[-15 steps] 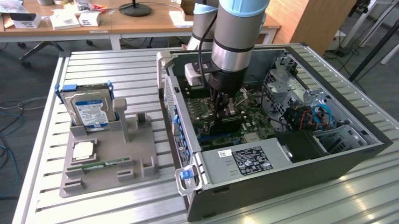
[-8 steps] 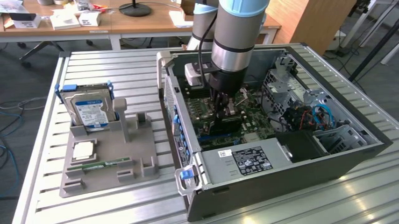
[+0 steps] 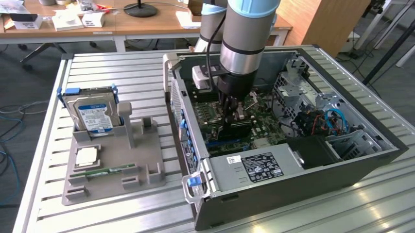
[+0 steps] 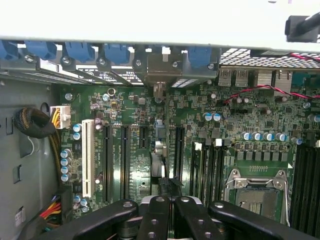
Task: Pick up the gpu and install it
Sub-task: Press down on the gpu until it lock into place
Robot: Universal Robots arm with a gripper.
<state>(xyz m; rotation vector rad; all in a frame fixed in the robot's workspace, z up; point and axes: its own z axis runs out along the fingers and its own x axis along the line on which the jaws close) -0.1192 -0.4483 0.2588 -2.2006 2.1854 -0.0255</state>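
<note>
dark gpu point(image 4: 159, 150) edge-on, bracket toward case rear

The thin dark rectangular expansion card point(image 4: 160, 160) stands on edge, upright over the green motherboard point(image 4: 135, 150), its silver bracket end toward the case's rear slots.

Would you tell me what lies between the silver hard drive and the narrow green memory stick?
A square silver processor chip, shown in the exterior view.

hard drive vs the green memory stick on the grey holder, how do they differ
The hard drive stands upright in its slot; the memory stick stands on its long edge in the grey holder. The hard drive is broad, silver, with a blue-white label; the memory stick is narrow and green. Both sit outside the computer case.
</note>
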